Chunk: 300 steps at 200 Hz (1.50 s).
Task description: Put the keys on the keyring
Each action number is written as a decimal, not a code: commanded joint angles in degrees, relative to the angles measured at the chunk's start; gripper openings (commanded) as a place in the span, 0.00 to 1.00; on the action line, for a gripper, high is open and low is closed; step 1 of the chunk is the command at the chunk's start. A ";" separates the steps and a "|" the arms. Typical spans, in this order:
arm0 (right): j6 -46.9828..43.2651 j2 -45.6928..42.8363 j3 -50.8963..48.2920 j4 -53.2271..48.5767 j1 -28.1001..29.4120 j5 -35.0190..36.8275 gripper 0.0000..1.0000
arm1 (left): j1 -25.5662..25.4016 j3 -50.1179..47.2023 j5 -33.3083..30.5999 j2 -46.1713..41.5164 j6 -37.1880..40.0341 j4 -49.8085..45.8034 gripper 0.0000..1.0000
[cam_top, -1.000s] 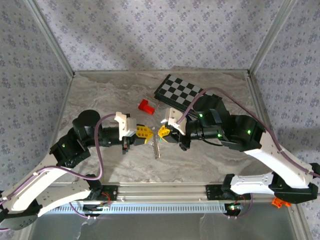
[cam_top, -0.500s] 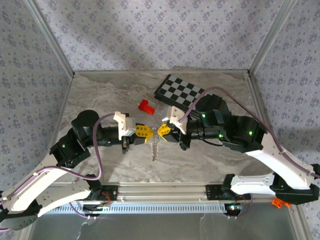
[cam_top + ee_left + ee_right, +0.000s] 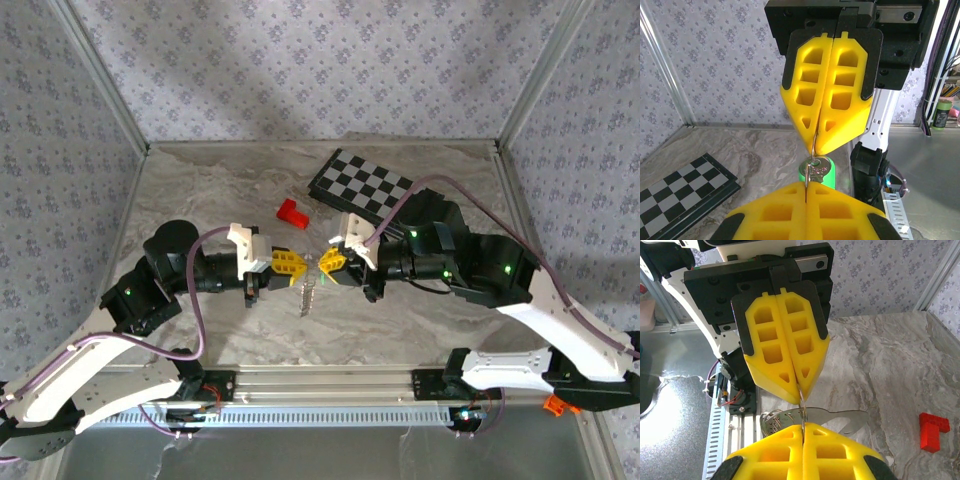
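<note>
We see both arms meeting tip to tip above the middle of the marble-patterned table (image 3: 200, 190). The left gripper (image 3: 298, 266) and the right gripper (image 3: 323, 266) face each other, nearly touching. Each has its yellow fingers pressed together, with only a thin wire caught in the seam. That wire is the keyring (image 3: 771, 420): from the right wrist we make out its silvery loops bunched just left of the tips, and a strand runs straight from one gripper's seam to the other's. The key (image 3: 819, 169), with its bright green head, hangs at that strand in the gap between the two sets of tips, and its flat silver blade sticks out sideways in the right wrist view. From above, a silvery piece dangles just below the gap. Behind the grippers lie a red block (image 3: 292, 212) and, near it to the right, a black-and-grey chessboard (image 3: 360, 186)
</note>
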 commanded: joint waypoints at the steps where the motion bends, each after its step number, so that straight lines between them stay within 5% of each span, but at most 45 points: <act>1: 0.65 -0.18 -0.42 1.41 0.46 -0.54 0.00 | -0.38 0.02 0.89 -0.89 0.09 2.45 0.00; 300: 1.09 -1.49 -2.41 3.14 -0.92 -0.89 0.00 | -0.31 0.26 0.73 -0.67 0.20 2.19 0.00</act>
